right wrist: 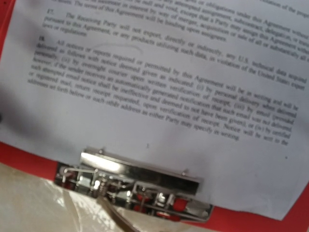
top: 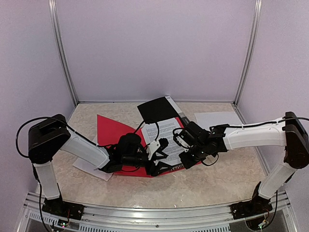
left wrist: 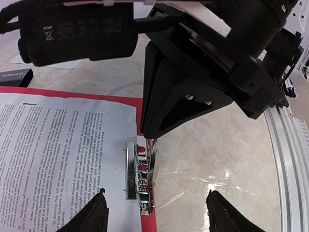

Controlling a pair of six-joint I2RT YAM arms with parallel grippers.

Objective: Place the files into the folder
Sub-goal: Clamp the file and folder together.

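Observation:
A red folder (top: 108, 133) lies open on the table. A printed sheet (top: 166, 137) rests on its right half, its near edge under the metal clip (left wrist: 137, 176). The clip also shows in the right wrist view (right wrist: 137, 179), with the sheet (right wrist: 159, 82) above it. My right gripper (top: 186, 158) reaches down to the clip, and its black fingers (left wrist: 186, 101) are closed on the clip's thin lever (left wrist: 153, 157). My left gripper (left wrist: 161, 215) is open and empty, hovering over the clip with a fingertip on either side.
A black folder (top: 157, 110) lies behind the red one. A blank white sheet (top: 217, 118) lies at the back right. Another white sheet (top: 89, 169) lies under my left arm. Metal rail (left wrist: 289, 159) runs along the table's near edge.

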